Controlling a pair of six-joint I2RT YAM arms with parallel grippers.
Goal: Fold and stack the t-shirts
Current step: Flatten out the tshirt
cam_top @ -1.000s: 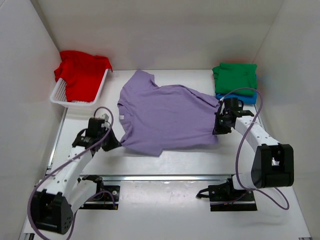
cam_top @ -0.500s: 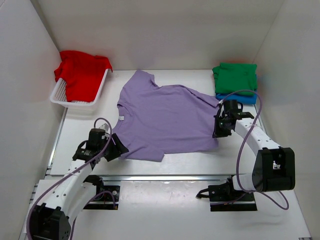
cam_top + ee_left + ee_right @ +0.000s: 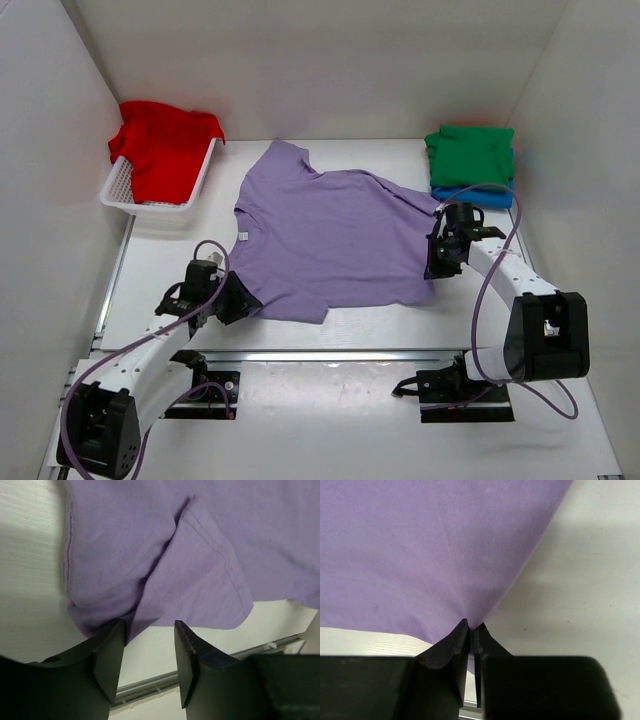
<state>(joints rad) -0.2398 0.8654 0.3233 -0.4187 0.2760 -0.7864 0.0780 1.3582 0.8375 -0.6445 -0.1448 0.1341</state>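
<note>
The lavender t-shirt [image 3: 330,235] lies spread on the table, collar to the left. My left gripper [image 3: 238,300] is open at its near left corner; in the left wrist view [image 3: 149,625] the fingers [image 3: 107,650] stand apart, with a bunched fold of the lavender cloth [image 3: 200,540] touching the left one. My right gripper [image 3: 436,262] is shut on the shirt's right edge; in the right wrist view [image 3: 471,626] the cloth [image 3: 445,545] is pinched into a peak. The red shirt [image 3: 165,150] lies in the basket. The green shirt [image 3: 470,155] lies folded on the blue shirt [image 3: 478,197].
The white slotted basket [image 3: 118,190] stands at the back left against the wall. The folded stack is at the back right corner. White walls enclose the table on three sides. A metal rail [image 3: 330,355] runs along the near edge.
My left gripper has moved nearer and slightly right along the shirt's near left corner, and that corner has shifted with it. The right gripper has hardly moved.
</note>
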